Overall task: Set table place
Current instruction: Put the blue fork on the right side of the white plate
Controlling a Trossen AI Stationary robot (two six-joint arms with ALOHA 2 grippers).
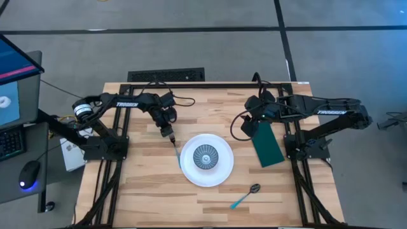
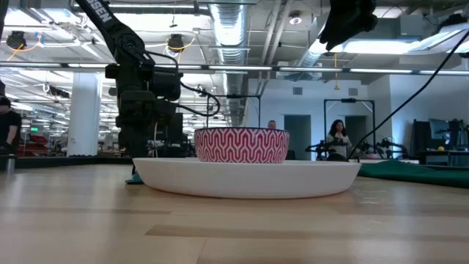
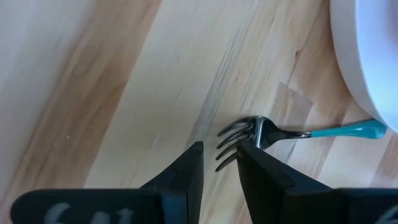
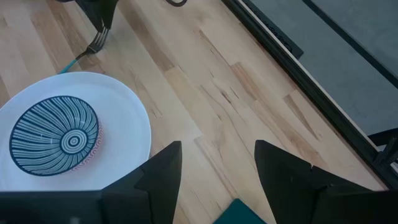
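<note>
Wood tabletop (image 1: 146, 191): light planks, black frame.
Left gripper (image 1: 167, 132): fingers narrowly parted over the fork (image 1: 175, 151) tines; grasp unclear.
Fork: handle end in view beside the plate (image 1: 191, 175) rim.
Plate: centre, bowl (image 1: 205, 156) inside.
Spoon (image 1: 245, 196): near edge, right of plate.
Right gripper (image 1: 253, 124): spread open, raised.
Cloth (image 1: 268, 147): partly beneath it.

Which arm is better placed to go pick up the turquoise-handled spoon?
Probably right: the right gripper is open over the dark green cloth, while the left gripper is at the turquoise-handled fork. The spoon lies on the right.
</note>
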